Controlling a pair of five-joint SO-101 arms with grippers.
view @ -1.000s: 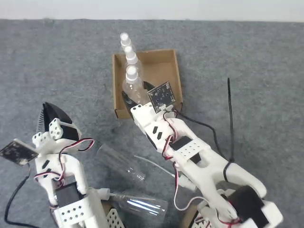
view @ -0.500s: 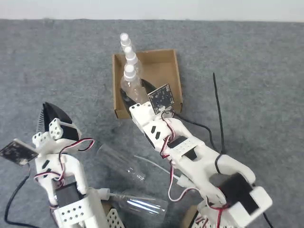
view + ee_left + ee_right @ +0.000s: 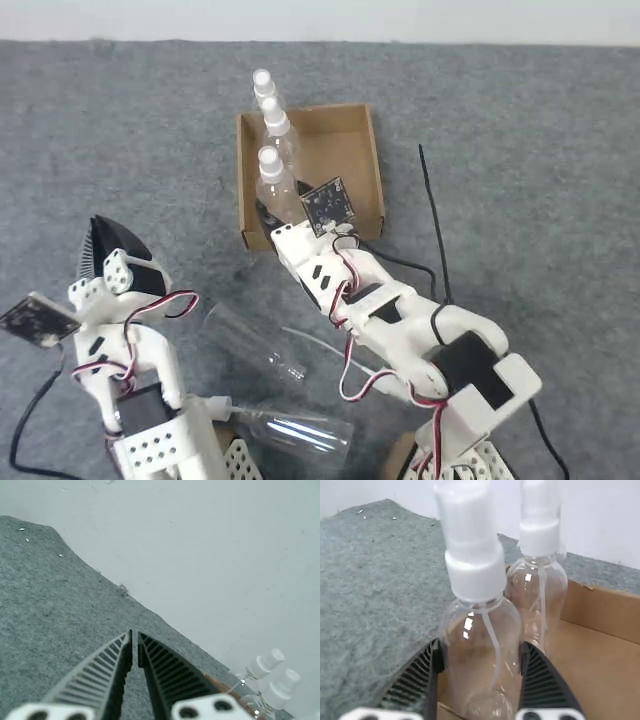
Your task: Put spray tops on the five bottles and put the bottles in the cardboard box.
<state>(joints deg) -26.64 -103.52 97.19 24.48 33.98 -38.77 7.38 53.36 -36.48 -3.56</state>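
over grey carpet (image 3: 550, 150), right arm (image 3: 390, 310) outstretched, fingers (image 3: 412, 680) around upright bottle (image 3: 475, 650)

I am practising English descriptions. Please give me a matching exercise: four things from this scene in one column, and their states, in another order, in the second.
1. left hand
2. right hand
3. cardboard box
4. bottle without top

A. lying on the carpet
B. shut around a capped bottle
C. shut, holding nothing
D. has upright bottles inside

Pairs: 1-C, 2-B, 3-D, 4-A.
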